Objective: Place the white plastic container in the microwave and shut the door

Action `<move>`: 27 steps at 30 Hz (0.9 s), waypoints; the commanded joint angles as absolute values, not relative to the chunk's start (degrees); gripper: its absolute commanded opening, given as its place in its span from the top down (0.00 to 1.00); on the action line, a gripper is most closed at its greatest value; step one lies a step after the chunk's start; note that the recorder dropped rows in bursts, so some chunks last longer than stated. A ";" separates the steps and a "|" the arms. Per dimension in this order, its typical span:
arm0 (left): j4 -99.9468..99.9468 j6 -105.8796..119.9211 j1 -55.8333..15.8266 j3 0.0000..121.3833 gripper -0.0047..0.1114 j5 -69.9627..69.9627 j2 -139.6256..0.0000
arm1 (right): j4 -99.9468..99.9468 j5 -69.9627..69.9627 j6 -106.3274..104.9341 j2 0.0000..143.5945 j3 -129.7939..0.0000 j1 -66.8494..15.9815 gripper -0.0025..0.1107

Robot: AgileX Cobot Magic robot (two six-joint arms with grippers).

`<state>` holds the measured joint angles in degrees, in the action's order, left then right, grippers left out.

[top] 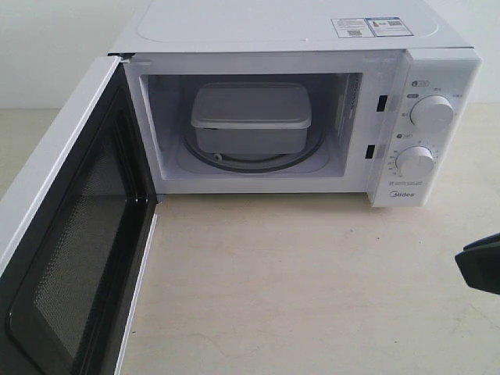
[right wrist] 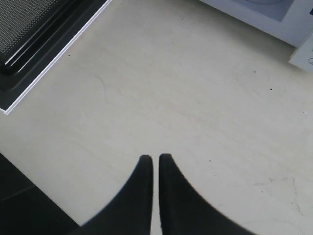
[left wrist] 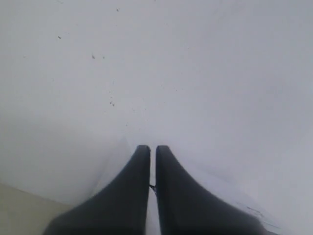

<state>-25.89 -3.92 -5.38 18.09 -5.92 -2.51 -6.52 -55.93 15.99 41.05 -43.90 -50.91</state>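
Note:
The white plastic container [top: 250,117] sits on the glass turntable inside the white microwave [top: 273,27]. The door [top: 70,234] stands swung wide open at the left, its dark mesh window facing the cavity. My left gripper [left wrist: 152,147] is shut and empty, tips in free air before a plain white wall; it is out of sight in the exterior view. My right gripper [right wrist: 155,156] is shut and empty above bare table in front of the microwave. Only a black part of the right arm [top: 480,262] shows at the exterior view's right edge.
The beige table [top: 312,289] runs out in front of the microwave. Two round dials [top: 431,113] sit on the right panel. In the right wrist view the open door's lower edge [right wrist: 44,44] and the microwave's front corner [right wrist: 274,17] are visible.

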 commanded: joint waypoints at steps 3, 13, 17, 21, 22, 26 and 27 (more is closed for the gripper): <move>-24.07 -4.03 -5.24 37.00 0.92 -24.09 -19.81 | -6.88 -55.91 15.95 40.65 -44.06 -50.93 0.98; -4.64 -3.02 -5.24 63.02 0.92 -66.67 -40.85 | -6.76 -55.61 15.95 40.65 -44.06 -50.93 0.98; -3.58 -3.02 -5.24 65.06 0.92 -69.96 -45.27 | -6.76 -55.24 15.95 40.65 -44.06 -50.93 0.98; -4.44 -3.02 -5.24 65.06 0.92 -69.96 -47.09 | -6.76 -54.63 15.95 40.65 -44.06 -50.93 0.98; -5.48 -3.02 -5.24 65.06 0.92 -69.96 -47.25 | -6.76 -54.49 15.95 40.65 -44.06 -50.93 0.98; -13.21 -1.31 -5.24 63.54 0.92 -69.96 -47.36 | -6.38 -54.19 16.20 40.65 -44.06 -50.93 0.98; -16.04 0.72 -5.24 63.02 0.92 -69.96 -47.55 | -6.38 -53.93 16.20 40.65 -44.06 -50.93 0.98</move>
